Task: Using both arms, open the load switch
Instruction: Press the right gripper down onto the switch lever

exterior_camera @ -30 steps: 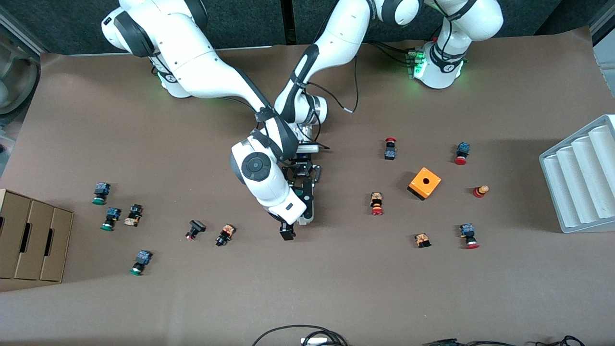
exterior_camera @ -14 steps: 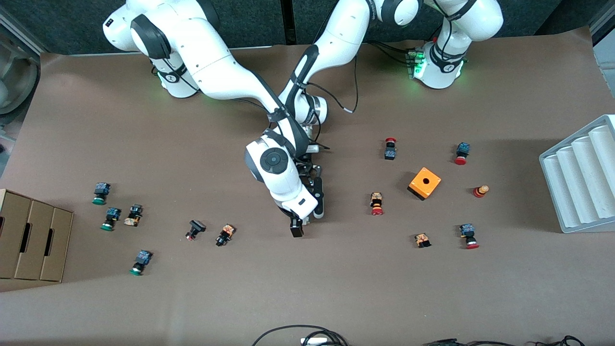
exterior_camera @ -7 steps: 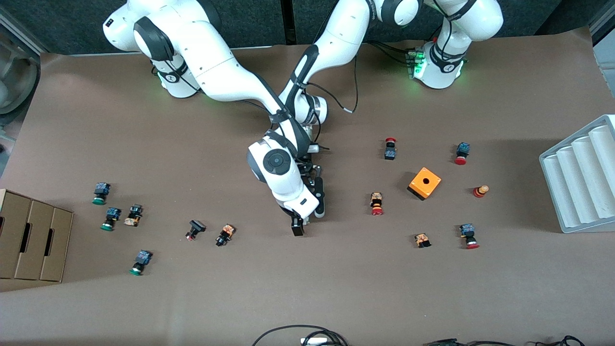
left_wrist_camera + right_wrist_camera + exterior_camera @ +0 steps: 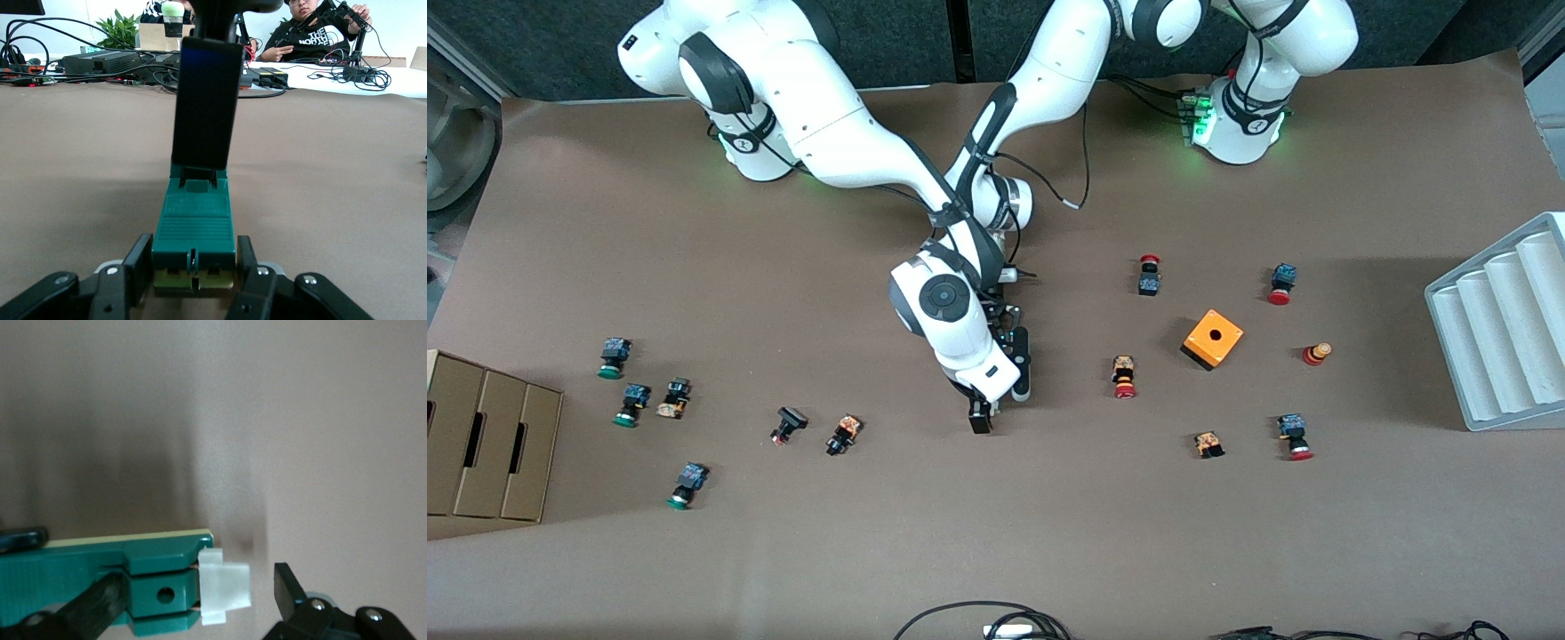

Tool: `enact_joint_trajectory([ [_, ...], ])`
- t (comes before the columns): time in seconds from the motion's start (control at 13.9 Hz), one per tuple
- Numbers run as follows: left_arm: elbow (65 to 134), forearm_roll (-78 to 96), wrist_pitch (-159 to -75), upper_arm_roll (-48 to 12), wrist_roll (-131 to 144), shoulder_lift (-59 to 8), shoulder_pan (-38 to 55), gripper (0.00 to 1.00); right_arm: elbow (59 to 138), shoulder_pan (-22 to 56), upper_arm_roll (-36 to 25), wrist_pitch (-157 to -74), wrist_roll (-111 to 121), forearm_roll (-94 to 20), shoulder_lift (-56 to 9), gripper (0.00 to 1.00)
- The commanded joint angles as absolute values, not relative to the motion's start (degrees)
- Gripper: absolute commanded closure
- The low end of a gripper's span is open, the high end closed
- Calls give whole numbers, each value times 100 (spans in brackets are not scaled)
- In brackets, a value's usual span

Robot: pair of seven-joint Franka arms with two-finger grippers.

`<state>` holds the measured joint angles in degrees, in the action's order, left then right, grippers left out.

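**Item: load switch** (image 4: 194,230). A narrow, dark green plastic block with a white end (image 4: 223,587). It lies flat near the middle of the brown paper-covered table (image 4: 1049,551), well apart from the orange cube with a hole (image 4: 1213,339) toward the left arm's end.

**Left gripper** (image 4: 193,270). Low at the switch's end farther from the front camera. Its fingers are clamped on the green flanks, probably to anchor the body so that it cannot slide.

**Right gripper** (image 4: 989,412). Over the switch's white end, nearer the front camera. Its fingers are spread, one across the green body and the other (image 4: 288,585) just clear of the white tab. It grips nothing, and is probably placed to take the tab and pull against the anchored body.

**Status.** Judged braced, with opening not yet begun.
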<state>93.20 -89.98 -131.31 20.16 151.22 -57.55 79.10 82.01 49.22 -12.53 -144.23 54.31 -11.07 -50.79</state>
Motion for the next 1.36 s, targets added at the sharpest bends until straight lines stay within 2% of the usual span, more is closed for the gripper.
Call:
enact_joint_trajectory([
  [0.0, 9193, -9062, -13096, 2083, 15249, -5915, 7937, 42, 8068, 4992, -1345, -14555, 5458, -1318, -5221, 24],
  [0.29, 9193, -9062, -13096, 2083, 15240, -5915, 7937, 42, 8068, 4992, -1345, -14546, 5458, -1327, -5203, 29],
  [0.43, 9193, -9062, -13096, 2083, 15240, -5915, 7937, 42, 8077, 4983, -1345, -14537, 5458, -1336, -5186, 35],
  [0.93, 9193, -9062, -13096, 2083, 15231, -5915, 7937, 41, 8139, 4922, -1345, -14528, 5449, -1537, -5159, 41],
  [1.08, 9185, -9062, -13096, 2083, 15223, -5915, 7937, 41, 8139, 4931, -1345, -14528, 5432, -1573, -5159, 46],
  [1.29, 9185, -9062, -13096, 2083, 15231, -5941, 7937, 41, 8147, 4939, -1354, -14528, 5458, -1565, -5159, 46],
])
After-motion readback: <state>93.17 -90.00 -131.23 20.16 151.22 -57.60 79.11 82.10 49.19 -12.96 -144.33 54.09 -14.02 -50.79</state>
